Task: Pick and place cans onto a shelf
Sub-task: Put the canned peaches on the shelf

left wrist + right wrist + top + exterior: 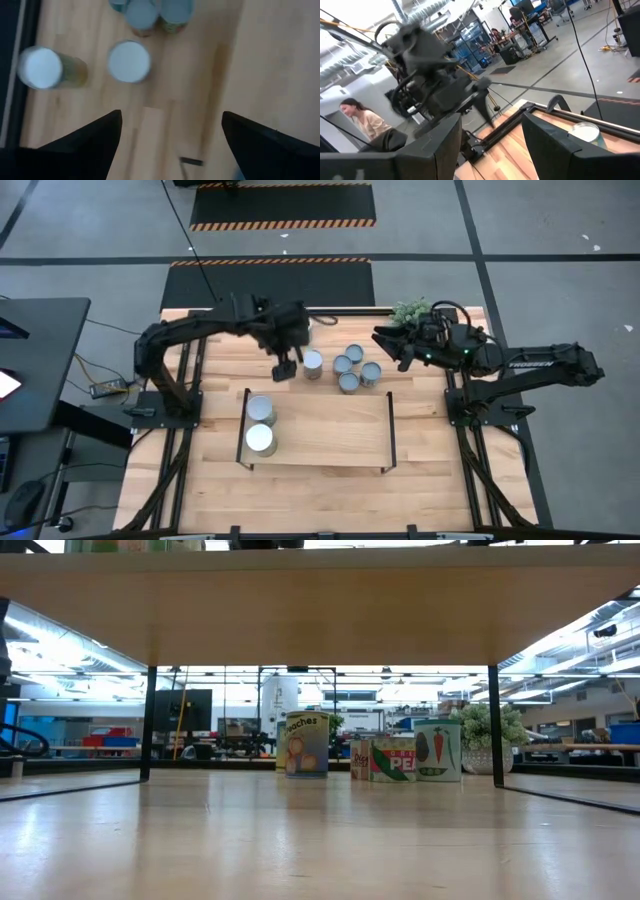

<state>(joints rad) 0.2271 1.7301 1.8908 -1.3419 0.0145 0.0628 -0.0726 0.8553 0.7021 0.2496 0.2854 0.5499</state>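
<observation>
Left gripper (pixel 285 369) hangs wide open and empty just beside the lone pale can (pixel 313 363), apparently lining up a grab, 2 cans (pixel 260 425) already on the shelf (pixel 330 430), right gripper (pixel 392 345) open, empty, parked by the plant (pixel 410 311).

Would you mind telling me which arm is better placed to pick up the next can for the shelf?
The left. Its gripper hangs open right beside the lone can, near the shelf that already holds two cans. The right gripper sits by the plant near the four-can cluster, aimed sideways.
</observation>
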